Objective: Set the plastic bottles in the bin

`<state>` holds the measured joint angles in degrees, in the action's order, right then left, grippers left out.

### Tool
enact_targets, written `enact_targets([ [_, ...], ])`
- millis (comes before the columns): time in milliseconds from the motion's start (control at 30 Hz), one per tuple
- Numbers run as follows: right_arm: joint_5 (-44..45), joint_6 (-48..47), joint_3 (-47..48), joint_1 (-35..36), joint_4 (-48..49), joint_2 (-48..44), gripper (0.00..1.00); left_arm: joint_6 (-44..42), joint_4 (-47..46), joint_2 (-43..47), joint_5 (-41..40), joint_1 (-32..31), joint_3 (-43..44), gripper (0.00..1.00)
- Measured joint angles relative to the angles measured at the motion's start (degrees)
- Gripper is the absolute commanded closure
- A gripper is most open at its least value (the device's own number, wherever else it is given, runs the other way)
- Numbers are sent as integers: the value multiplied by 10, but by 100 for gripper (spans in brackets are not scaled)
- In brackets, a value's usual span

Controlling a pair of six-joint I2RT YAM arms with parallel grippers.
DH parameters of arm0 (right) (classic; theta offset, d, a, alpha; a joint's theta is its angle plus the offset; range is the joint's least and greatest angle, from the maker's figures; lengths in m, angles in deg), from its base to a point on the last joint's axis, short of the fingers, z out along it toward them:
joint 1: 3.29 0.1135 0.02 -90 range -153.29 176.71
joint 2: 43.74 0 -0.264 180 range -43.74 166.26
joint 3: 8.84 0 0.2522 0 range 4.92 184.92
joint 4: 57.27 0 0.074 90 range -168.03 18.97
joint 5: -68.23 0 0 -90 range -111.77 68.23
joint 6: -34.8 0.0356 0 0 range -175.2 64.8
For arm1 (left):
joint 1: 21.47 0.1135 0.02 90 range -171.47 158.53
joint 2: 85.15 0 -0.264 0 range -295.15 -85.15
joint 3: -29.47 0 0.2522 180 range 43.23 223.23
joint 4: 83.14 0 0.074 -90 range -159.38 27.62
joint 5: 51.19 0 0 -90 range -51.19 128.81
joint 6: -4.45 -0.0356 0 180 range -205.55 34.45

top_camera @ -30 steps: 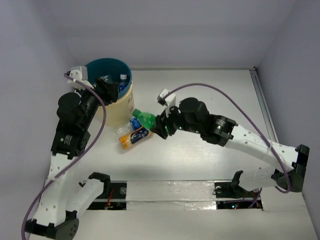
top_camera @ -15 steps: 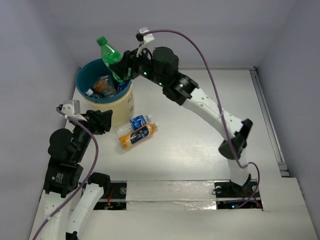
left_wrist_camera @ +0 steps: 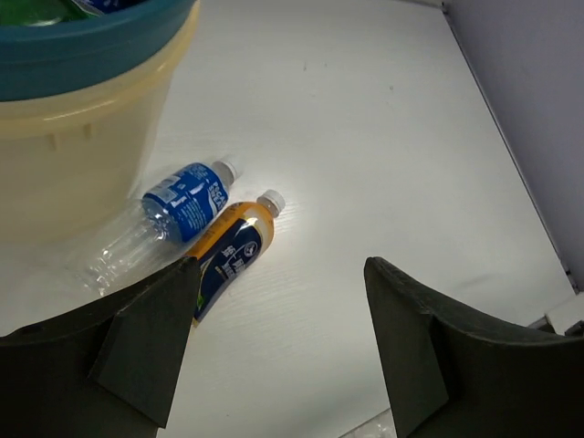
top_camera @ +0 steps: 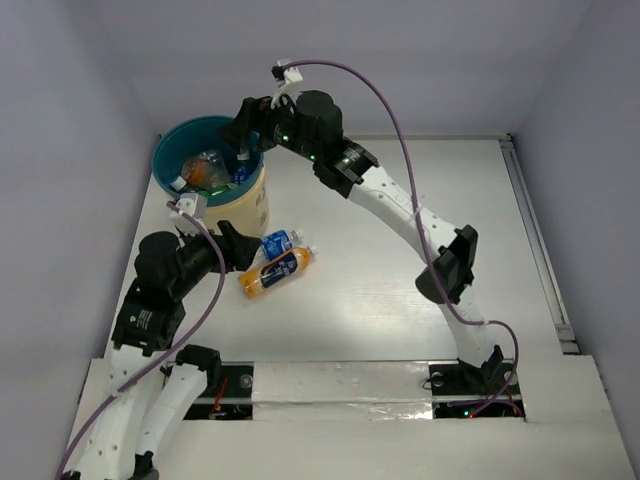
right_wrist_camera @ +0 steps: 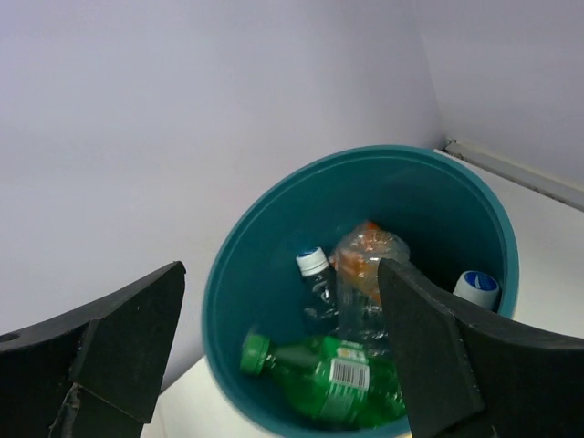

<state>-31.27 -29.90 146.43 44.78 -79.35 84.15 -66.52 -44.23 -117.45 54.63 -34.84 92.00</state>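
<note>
The bin (top_camera: 250, 205) is placed at the far left, and at least four bottles are counted inside it, the green bottle (right_wrist_camera: 338, 379) among them. The right gripper (right_wrist_camera: 278, 365) is held wide and empty above it. The left gripper (left_wrist_camera: 278, 301), also wide and empty, is pointed at two touching bottles beside the bin, a blue-labelled bottle (left_wrist_camera: 178, 205) and an orange bottle (left_wrist_camera: 233, 255). One of these should probably be grasped next, alone.
</note>
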Motion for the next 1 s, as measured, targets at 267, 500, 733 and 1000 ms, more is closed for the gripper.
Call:
enact_targets([
  [267,24,-33,-300,-3,64,-256,88,6,-38,-115,-21,-111,-13,31],
  [500,79,-29,-636,-17,146,-537,71,-8,-12,-298,-174,-307,64,25],
  [733,130,0,-855,-24,160,-694,36,-45,4,-417,-263,-309,80,12],
  [1000,146,7,-908,-26,152,-780,33,-76,-3,-505,-280,-309,80,12],
])
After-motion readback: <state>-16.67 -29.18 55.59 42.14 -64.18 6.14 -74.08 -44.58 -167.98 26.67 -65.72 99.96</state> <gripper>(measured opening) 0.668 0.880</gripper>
